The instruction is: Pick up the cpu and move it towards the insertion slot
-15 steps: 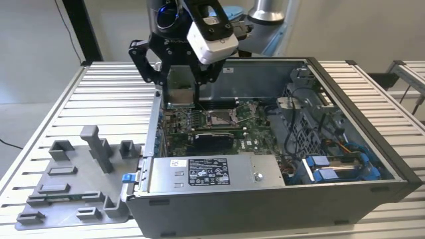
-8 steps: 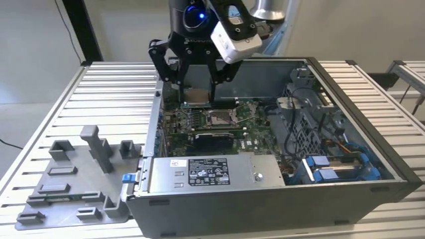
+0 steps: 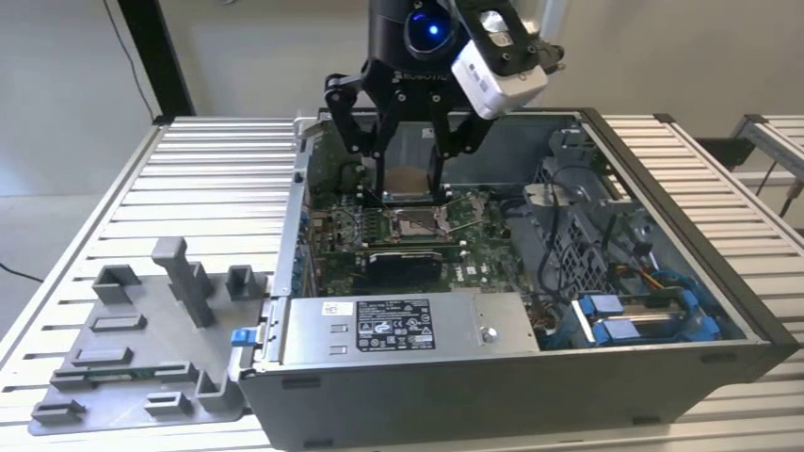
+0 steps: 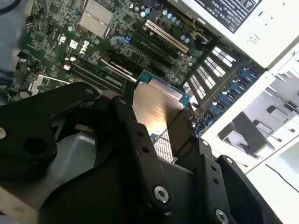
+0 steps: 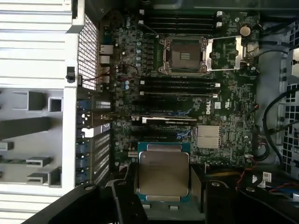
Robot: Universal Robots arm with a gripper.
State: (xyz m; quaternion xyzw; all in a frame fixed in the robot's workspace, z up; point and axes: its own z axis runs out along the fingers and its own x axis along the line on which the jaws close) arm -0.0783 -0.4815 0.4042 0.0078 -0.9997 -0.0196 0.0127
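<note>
Fingers (image 5: 122, 200) clamped on the cpu (image 5: 162, 173) by two opposite edges, silver face showing in both wrist views. The cpu hangs clear above the green board (image 5: 224, 116), apart from the slot (image 5: 184, 56). Slot frame looks open, lever beside it. Risks, my read: the edge grip is thin, so a jolt could tilt or drop the cpu, and a skewed arrival could bend contacts or catch the lever. Grey tray (image 3: 138, 377) sits on the counter (image 3: 214, 160), well apart from the slot.
</note>
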